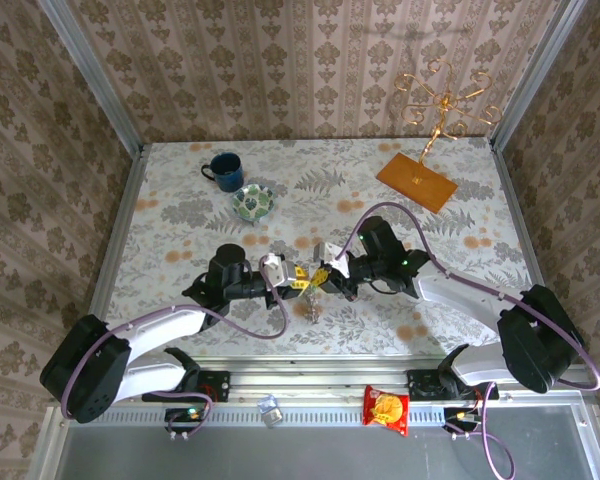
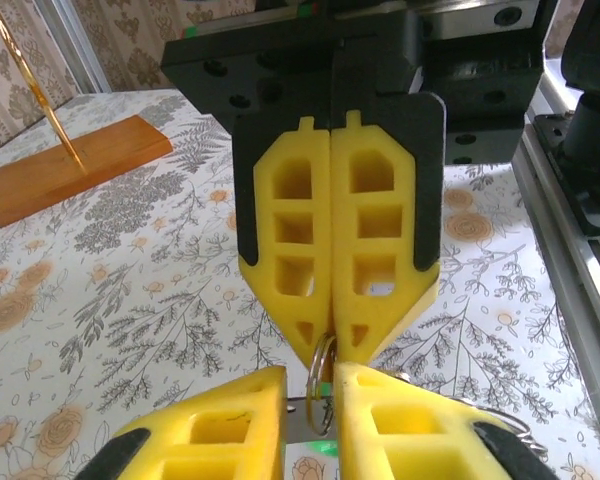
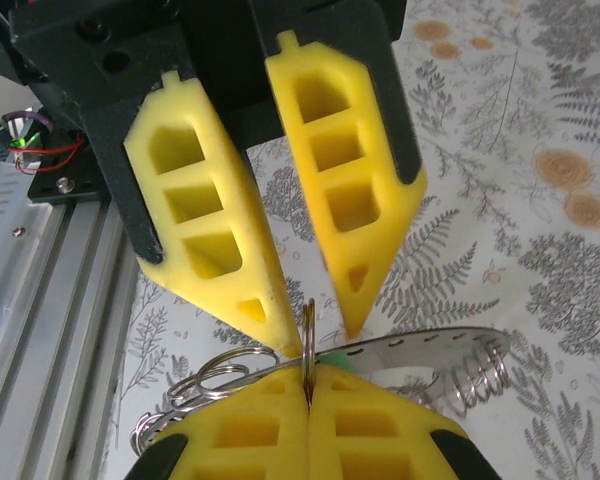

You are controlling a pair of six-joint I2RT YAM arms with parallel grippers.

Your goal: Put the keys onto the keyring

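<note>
right gripper [image 2: 332, 352] clamps the keyring [image 3: 307, 325] upright, steadying it while the barely parted left gripper [image 3: 325, 338] straddles its rim, apparently to feed on a key [image 3: 420, 348].

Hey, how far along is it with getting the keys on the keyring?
Done: the keyring is picked up, pinched edge-on in the shut right gripper. In hand: the left gripper stands open around it, a key alongside. Left: I can't confirm any key is threaded yet.

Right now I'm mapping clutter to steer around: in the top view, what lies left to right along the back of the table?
Left to right: blue mug → green-patterned bowl → wooden base with gold wire stand.
</note>
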